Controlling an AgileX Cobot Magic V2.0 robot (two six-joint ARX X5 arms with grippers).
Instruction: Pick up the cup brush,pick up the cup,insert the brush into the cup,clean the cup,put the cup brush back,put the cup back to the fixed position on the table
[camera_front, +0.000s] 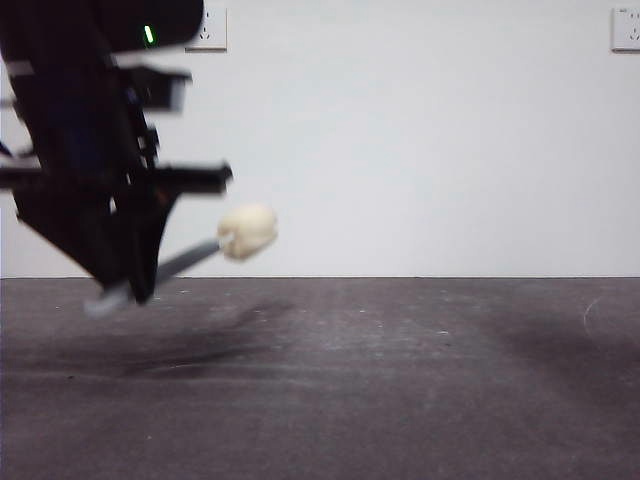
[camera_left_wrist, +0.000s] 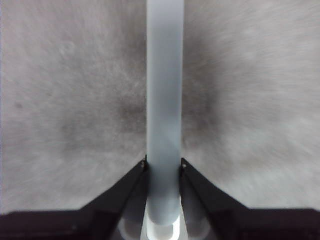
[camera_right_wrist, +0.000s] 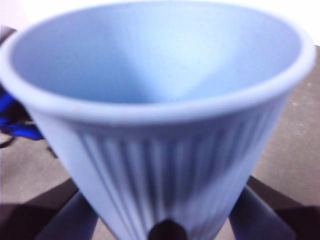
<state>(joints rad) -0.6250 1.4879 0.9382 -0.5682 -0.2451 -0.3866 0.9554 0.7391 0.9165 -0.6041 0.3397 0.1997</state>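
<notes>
Table, dark and scuffed, spread across the lower front view. Cup, blue and ribbed, clasped between the jaws of the right gripper, mouth toward that wrist camera; not visible in the front view. Cup brush held off the table at 9 o'clock in the front view, handle clamped in the left gripper, sponge head raised toward 2 o'clock.

Cup brush: grey handle, cream sponge head, held tilted above the table, head raised. Cup: blue, ribbed, empty, mouth open toward the wrist camera.
</notes>
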